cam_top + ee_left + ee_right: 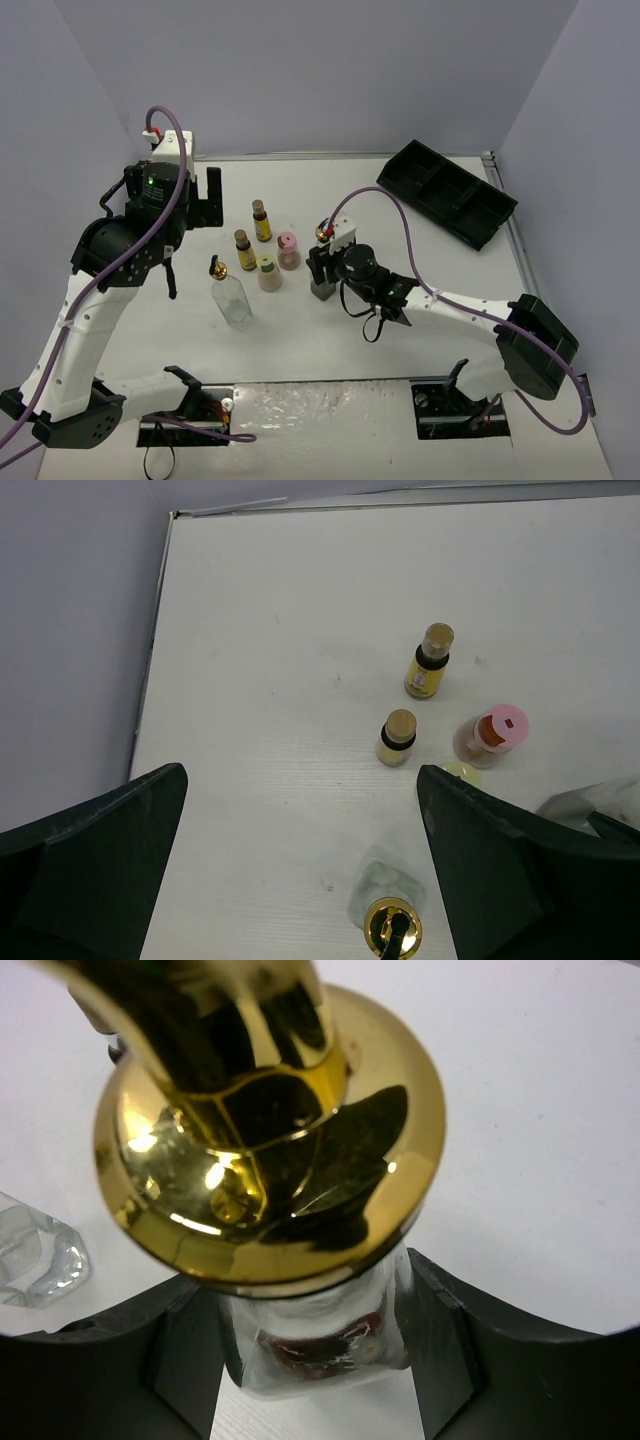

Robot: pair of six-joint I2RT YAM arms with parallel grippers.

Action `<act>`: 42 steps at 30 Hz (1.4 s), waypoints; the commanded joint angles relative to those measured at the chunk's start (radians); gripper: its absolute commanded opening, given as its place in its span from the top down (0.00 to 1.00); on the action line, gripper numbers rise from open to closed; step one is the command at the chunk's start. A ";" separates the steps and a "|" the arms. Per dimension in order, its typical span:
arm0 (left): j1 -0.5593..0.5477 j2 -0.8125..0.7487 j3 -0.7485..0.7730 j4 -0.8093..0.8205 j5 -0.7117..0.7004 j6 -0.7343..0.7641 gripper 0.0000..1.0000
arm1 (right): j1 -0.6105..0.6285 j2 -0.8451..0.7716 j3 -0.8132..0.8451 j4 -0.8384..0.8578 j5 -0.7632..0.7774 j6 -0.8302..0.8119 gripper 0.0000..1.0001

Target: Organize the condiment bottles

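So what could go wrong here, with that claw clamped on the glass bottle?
The right gripper pinches the clear glass bottle with the gold spout only at its neck, so it might slip or tilt. The pink-capped bottle and cream-capped bottle stand close beside it; a sideways swing could knock them over.

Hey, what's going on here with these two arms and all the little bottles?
The right arm's fingers are closed on the neck of a clear glass bottle with a gold spout, mid-table. The left arm's fingers are spread wide, holding nothing, beside the other five: an amber bottle, a second amber bottle, a pink-capped bottle, a cream-capped bottle and a second spouted bottle, standing in a loose cluster. No bottle is in the black tray at the far right.
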 commanded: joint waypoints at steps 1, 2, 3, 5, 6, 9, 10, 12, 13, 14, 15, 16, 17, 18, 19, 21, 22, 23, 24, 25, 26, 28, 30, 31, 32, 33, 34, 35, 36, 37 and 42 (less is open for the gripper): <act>0.009 -0.037 0.005 0.051 -0.023 0.018 0.03 | 0.000 -0.064 0.132 -0.095 0.074 0.029 1.00; 0.011 -0.040 0.001 0.052 -0.023 0.018 0.03 | 0.000 -0.069 0.152 -0.116 0.083 0.024 1.00; 0.011 -0.042 -0.003 0.056 -0.020 0.016 0.03 | 0.000 -0.078 0.184 -0.151 0.092 0.017 1.00; 0.011 -0.046 -0.008 0.060 -0.017 0.013 0.03 | 0.000 -0.085 0.232 -0.200 0.101 0.008 1.00; 0.011 -0.049 -0.011 0.063 -0.015 0.012 0.03 | 0.000 -0.091 0.250 -0.219 0.109 0.008 1.00; 0.011 -0.051 -0.020 0.068 -0.011 0.009 0.03 | -0.002 -0.112 0.282 -0.246 0.137 0.005 1.00; 0.011 -0.053 -0.021 0.070 -0.009 0.009 0.03 | -0.006 -0.116 0.289 -0.249 0.146 0.003 1.00; 0.012 -0.055 -0.024 0.072 -0.004 0.006 0.03 | -0.026 -0.121 0.310 -0.263 0.162 0.001 1.00; 0.012 -0.056 -0.024 0.073 -0.001 0.005 0.03 | -0.038 -0.120 0.326 -0.268 0.167 0.001 1.00; 0.011 -0.057 -0.025 0.074 0.001 0.004 0.03 | -0.051 -0.117 0.344 -0.272 0.170 0.002 1.00; 0.012 -0.057 -0.025 0.074 0.001 0.002 0.03 | -0.072 -0.115 0.354 -0.275 0.175 0.004 1.00; 0.011 -0.058 -0.024 0.074 0.001 0.002 0.03 | -0.091 -0.107 0.362 -0.274 0.177 0.009 1.00; 0.012 -0.060 -0.023 0.074 0.002 0.002 0.03 | -0.107 -0.102 0.373 -0.265 0.179 0.013 1.00; 0.013 -0.060 -0.022 0.074 0.003 0.001 0.03 | -0.123 -0.098 0.378 -0.261 0.179 0.016 1.00; 0.014 -0.060 -0.021 0.074 0.004 0.001 0.03 | -0.143 -0.092 0.390 -0.256 0.185 0.019 1.00; 0.013 -0.060 -0.018 0.074 0.011 -0.003 0.03 | -0.214 -0.060 0.441 -0.241 0.191 0.036 1.00; 0.013 -0.059 -0.016 0.074 0.013 -0.004 0.03 | -0.252 -0.031 0.468 -0.234 0.183 0.048 1.00; 0.013 -0.058 -0.014 0.074 0.014 -0.005 0.03 | -0.291 0.001 0.494 -0.227 0.171 0.060 1.00; 0.013 -0.057 -0.013 0.074 0.016 -0.005 0.03 | -0.336 0.030 0.529 -0.222 0.156 0.075 1.00; 0.014 -0.055 -0.011 0.076 0.019 -0.005 0.03 | -0.390 0.058 0.577 -0.219 0.138 0.092 1.00; 0.013 -0.054 -0.009 0.076 0.021 -0.005 0.03 | -0.419 0.103 0.610 -0.217 0.133 0.097 1.00; 0.014 -0.054 -0.010 0.077 0.028 -0.007 0.03 | -0.485 0.185 0.691 -0.211 0.122 0.114 1.00; 0.014 -0.055 -0.015 0.082 0.033 -0.006 0.03 | -0.537 0.267 0.786 -0.203 0.112 0.128 1.00; 0.015 -0.055 -0.017 0.083 0.038 -0.006 0.03 | -0.560 0.318 0.850 -0.206 0.112 0.128 1.00; 0.016 -0.054 -0.019 0.085 0.044 -0.007 0.03 | -0.583 0.369 0.915 -0.208 0.112 0.128 1.00; 0.016 -0.056 -0.023 0.088 0.050 -0.009 0.03 | -0.600 0.416 0.972 -0.213 0.112 0.123 1.00; 0.016 -0.059 -0.027 0.092 0.055 -0.010 0.03 | -0.616 0.468 1.020 -0.214 0.112 0.116 1.00; 0.016 -0.062 -0.032 0.098 0.059 -0.010 0.03 | -0.629 0.520 1.059 -0.211 0.112 0.108 1.00; 0.016 -0.062 -0.038 0.102 0.062 -0.011 0.03 | -0.635 0.559 1.105 -0.207 0.107 0.100 1.00; 0.017 -0.063 -0.045 0.107 0.065 -0.011 0.03 | -0.640 0.598 1.152 -0.202 0.102 0.091 1.00; 0.019 -0.053 -0.056 0.120 0.098 -0.002 0.03 | -0.654 0.752 1.349 -0.164 0.145 0.036 1.00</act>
